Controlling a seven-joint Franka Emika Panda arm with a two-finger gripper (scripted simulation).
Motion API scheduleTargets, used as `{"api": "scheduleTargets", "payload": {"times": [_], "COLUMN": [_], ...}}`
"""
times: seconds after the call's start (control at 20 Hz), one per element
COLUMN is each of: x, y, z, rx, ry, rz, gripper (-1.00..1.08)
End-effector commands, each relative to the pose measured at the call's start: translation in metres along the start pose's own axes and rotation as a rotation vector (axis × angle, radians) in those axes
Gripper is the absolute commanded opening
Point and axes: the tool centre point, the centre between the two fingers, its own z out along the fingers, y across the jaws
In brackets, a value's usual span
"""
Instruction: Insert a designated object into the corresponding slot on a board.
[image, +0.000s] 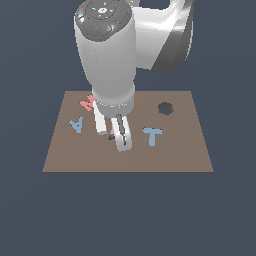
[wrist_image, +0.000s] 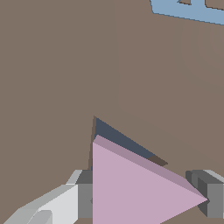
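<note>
The designated object (wrist_image: 131, 188) is a pale lilac-pink triangle, and my gripper (wrist_image: 144, 199) is shut on it with one finger against its flat side and the other at its tip. Directly beneath it lies the slot (wrist_image: 118, 141), a dark triangular cut-out in the brown board (wrist_image: 65, 65); a strip of the slot shows past the piece's edge, so the two are slightly offset. In the exterior view the gripper (image: 112, 135) stands low over the middle of the board (image: 175, 150), and only a sliver of the piece (image: 112, 133) shows between the fingers.
On the board are a red M (image: 87, 103) at the back, a blue A (image: 76, 124) toward the exterior view's left, a blue T (image: 152, 135) toward its right, and a round dark hole (image: 165, 107) at the back right. A blue letter (wrist_image: 188, 9) edges the wrist view.
</note>
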Motion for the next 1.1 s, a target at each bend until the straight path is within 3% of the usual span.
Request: {"api": "scheduleTargets", "payload": {"times": [0.0,0.85,0.9,1.05], "x": [0.003,0.008,0.008,0.008], "y": [-0.003,-0.007,-0.007,-0.007], "z": [0.000,0.009,0.009,0.009], "rx": [0.000,0.000,0.000,0.000], "ry": [0.000,0.000,0.000,0.000], "rz": [0.045,0.112,0.112,0.112], "gripper": [-1.00,-1.00,1.00,1.00]}}
